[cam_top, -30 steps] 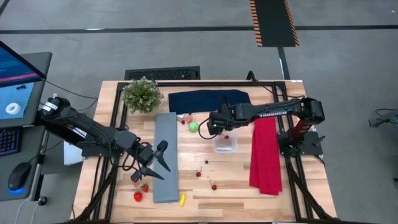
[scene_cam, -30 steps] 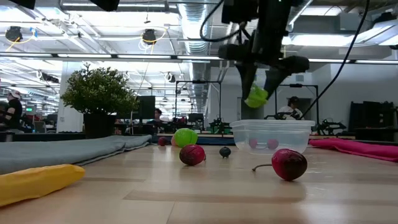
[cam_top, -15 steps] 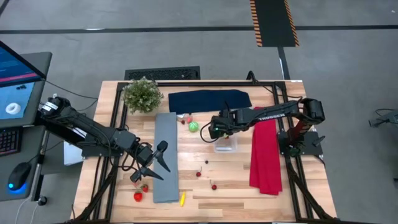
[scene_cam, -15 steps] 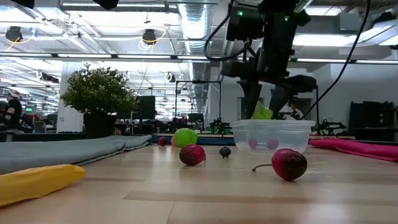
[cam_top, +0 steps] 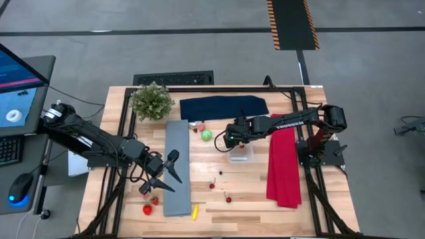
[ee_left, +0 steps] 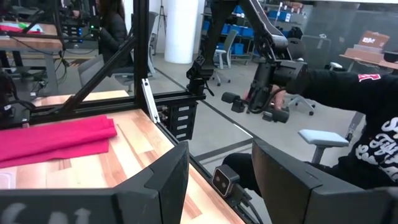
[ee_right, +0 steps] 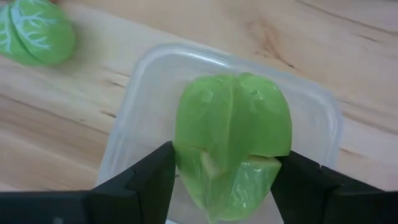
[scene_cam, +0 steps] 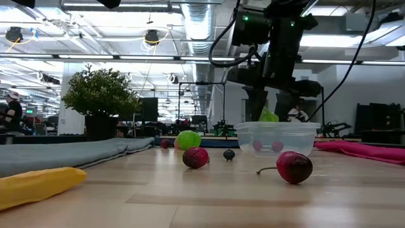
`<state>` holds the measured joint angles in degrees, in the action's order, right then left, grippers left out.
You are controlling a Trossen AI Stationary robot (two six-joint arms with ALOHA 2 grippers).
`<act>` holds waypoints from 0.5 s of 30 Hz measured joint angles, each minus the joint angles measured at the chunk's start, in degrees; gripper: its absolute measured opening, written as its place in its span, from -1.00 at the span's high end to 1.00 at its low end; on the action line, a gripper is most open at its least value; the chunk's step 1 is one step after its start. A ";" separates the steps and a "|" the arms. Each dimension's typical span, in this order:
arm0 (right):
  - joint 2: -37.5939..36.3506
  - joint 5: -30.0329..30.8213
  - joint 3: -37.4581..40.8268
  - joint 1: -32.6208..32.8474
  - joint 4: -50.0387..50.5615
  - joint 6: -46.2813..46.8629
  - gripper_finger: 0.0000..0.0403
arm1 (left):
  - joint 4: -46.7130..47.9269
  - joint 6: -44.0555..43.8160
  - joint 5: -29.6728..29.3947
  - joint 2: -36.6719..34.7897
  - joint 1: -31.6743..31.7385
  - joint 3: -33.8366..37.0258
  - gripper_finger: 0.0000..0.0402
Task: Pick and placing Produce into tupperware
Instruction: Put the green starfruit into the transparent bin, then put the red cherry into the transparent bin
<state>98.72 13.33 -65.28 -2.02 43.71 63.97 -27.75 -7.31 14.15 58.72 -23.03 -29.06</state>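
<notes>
Risk is the right gripper [ee_right: 225, 180], pinching a green piece [ee_right: 233, 143] over the tub [ee_right: 323, 118], apparently near one wall, releasing it onto the rim; left gripper [cam_top: 166, 174] waits spread.

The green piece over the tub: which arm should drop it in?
The right. Its gripper already holds the lime-green piece directly above the clear tub. The left gripper is far off, over the grey cloth.

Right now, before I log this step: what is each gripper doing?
Left gripper: open, holding nothing, over the grey cloth.
Right gripper: shut on the lime-green piece, over the tupperware.
</notes>
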 joint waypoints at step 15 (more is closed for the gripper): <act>0.00 -4.34 -2.50 2.90 -0.73 -10.86 -0.57 | -1.20 2.29 -5.18 0.00 0.02 0.00 0.17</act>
<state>98.72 8.99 -67.78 0.88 42.98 53.11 -28.95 -5.02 8.97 58.72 -23.00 -29.06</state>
